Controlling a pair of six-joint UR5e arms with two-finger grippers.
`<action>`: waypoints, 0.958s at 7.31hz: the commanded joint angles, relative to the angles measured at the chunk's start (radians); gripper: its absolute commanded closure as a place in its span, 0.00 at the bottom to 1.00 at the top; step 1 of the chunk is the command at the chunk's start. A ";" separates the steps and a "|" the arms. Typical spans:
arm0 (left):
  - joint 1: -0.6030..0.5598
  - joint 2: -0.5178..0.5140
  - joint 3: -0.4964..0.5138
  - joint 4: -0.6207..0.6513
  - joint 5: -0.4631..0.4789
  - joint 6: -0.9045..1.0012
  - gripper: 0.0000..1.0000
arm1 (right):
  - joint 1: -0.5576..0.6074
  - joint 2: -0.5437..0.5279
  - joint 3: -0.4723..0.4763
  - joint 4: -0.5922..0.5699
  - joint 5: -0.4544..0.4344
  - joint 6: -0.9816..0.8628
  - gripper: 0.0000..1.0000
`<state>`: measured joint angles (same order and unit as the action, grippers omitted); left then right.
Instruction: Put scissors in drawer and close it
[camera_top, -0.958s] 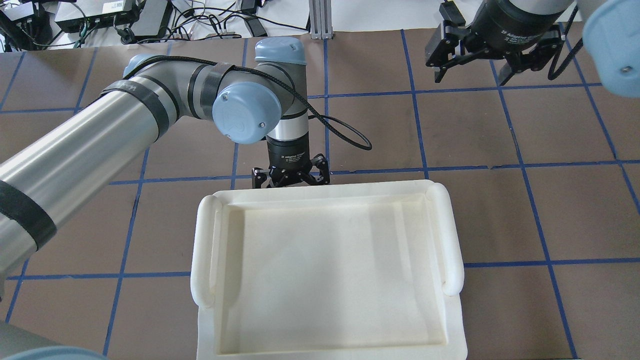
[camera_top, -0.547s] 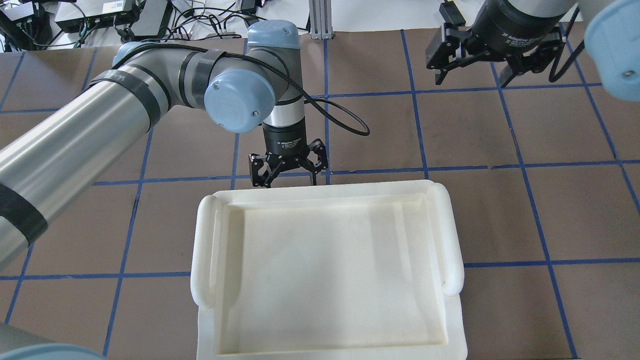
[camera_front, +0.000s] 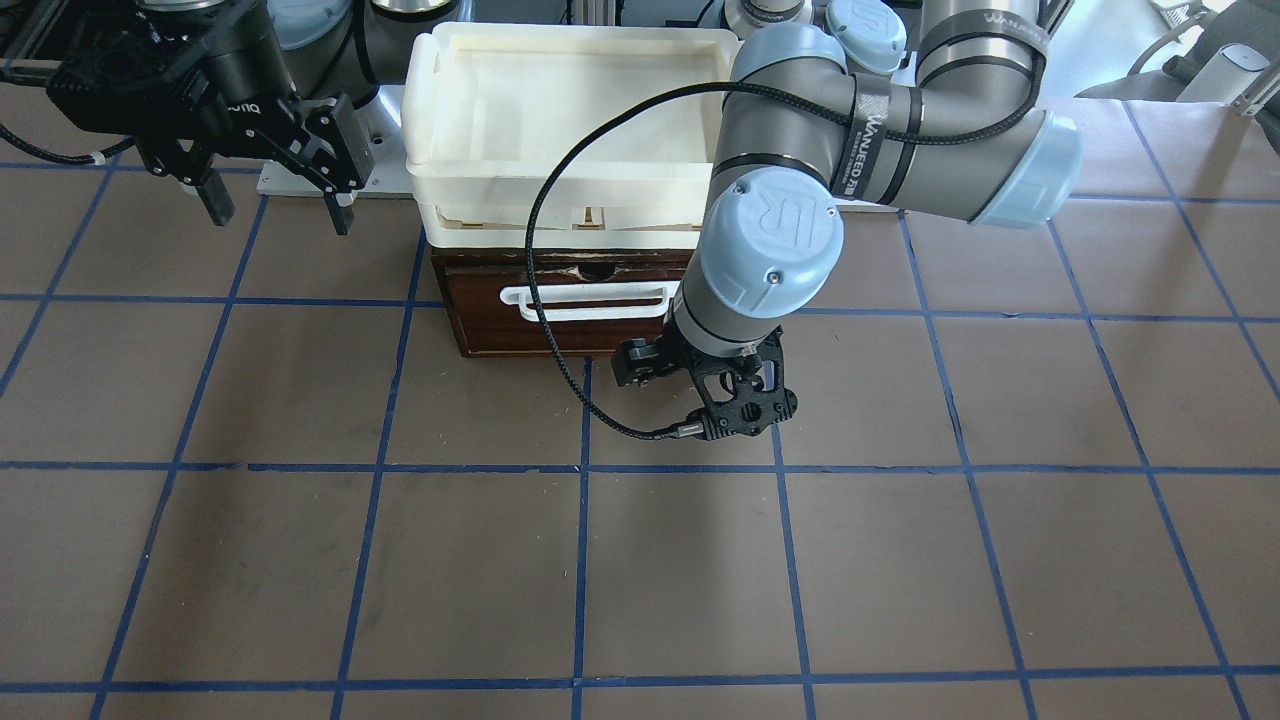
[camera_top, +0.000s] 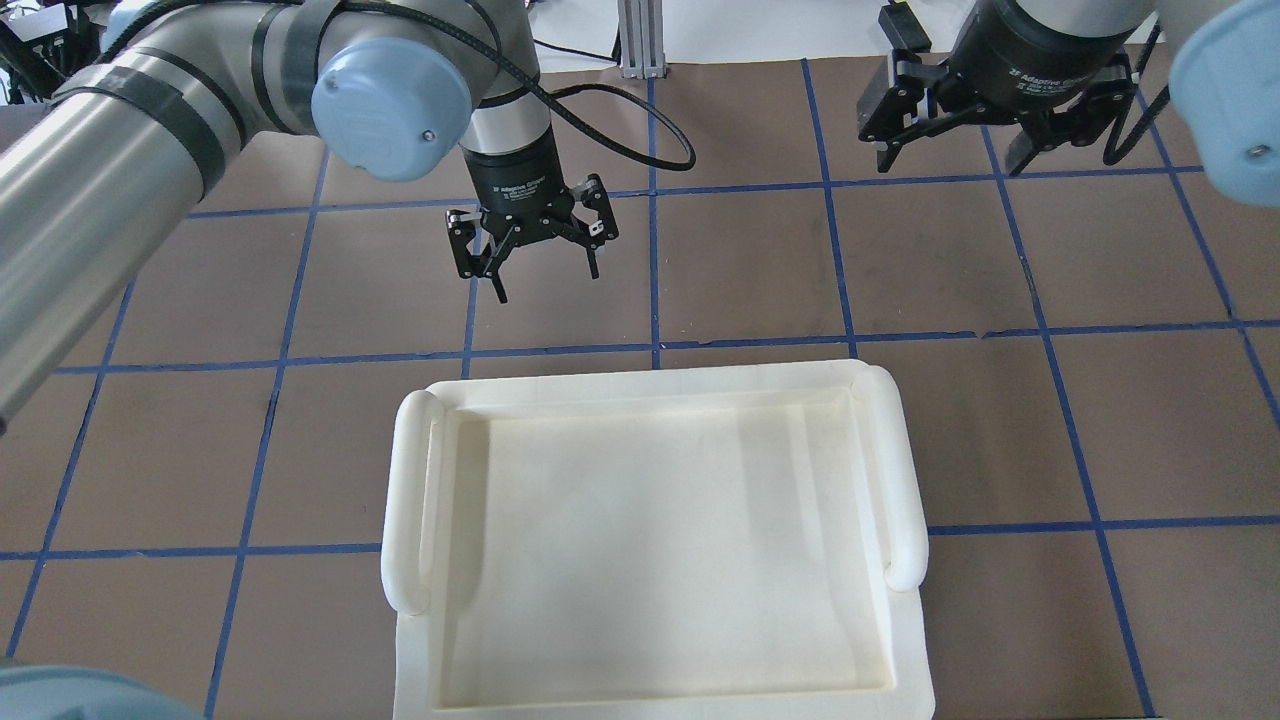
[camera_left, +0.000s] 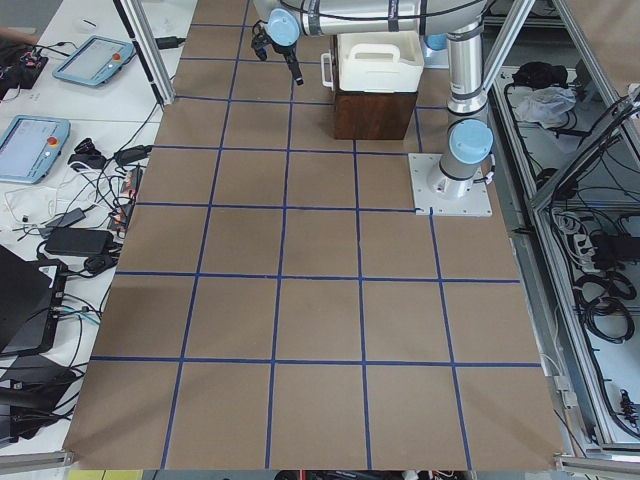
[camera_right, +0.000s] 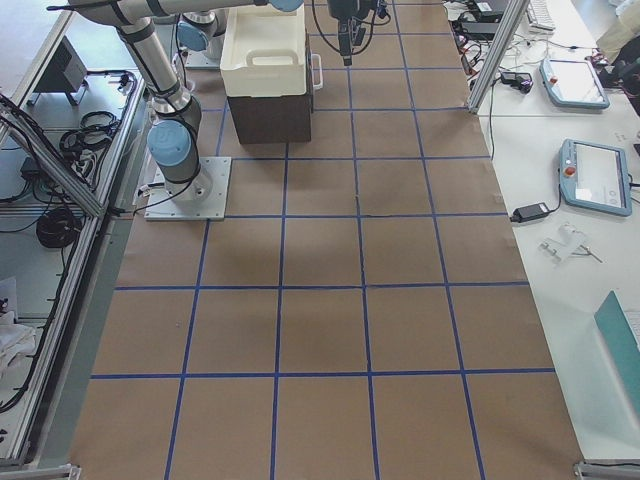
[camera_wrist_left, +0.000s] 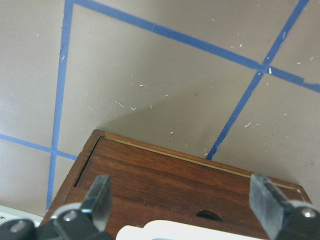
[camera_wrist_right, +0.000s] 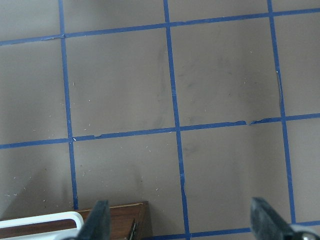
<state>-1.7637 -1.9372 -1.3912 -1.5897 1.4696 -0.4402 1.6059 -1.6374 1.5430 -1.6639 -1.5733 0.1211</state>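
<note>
The drawer (camera_front: 490, 325) has a dark brown front and a white bar handle (camera_front: 585, 300). It sits pushed in under the cream tray, so its inside is hidden. No scissors show in any view. My left gripper (camera_top: 547, 280) is open and empty, and hovers above the table just in front of the drawer front (camera_wrist_left: 175, 175). My right gripper (camera_top: 950, 155) is open and empty, raised over the table off the drawer's side (camera_front: 280, 215). The right wrist view shows only a corner of the drawer (camera_wrist_right: 125, 220).
A cream-white plastic tray (camera_top: 650, 388) rests on top of the drawer cabinet (camera_left: 373, 115). The brown table mat has a blue tape grid. Cables and devices lie beyond the far table edge (camera_top: 250, 40).
My left gripper has lifted and drawn back from the drawer front, away from the tray's edge toward the far left. It stays open. The right gripper has barely moved.
</note>
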 joint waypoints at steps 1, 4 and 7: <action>0.096 0.038 0.017 0.077 0.003 0.220 0.00 | 0.000 -0.005 0.000 0.003 0.001 0.002 0.00; 0.173 0.131 0.012 0.068 0.118 0.403 0.00 | 0.002 -0.019 -0.001 0.065 0.003 -0.003 0.00; 0.274 0.239 0.005 0.018 0.117 0.527 0.00 | 0.002 -0.018 -0.001 0.066 0.006 -0.005 0.00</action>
<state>-1.5407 -1.7433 -1.3799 -1.5495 1.5893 0.0385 1.6071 -1.6552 1.5421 -1.5992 -1.5695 0.1171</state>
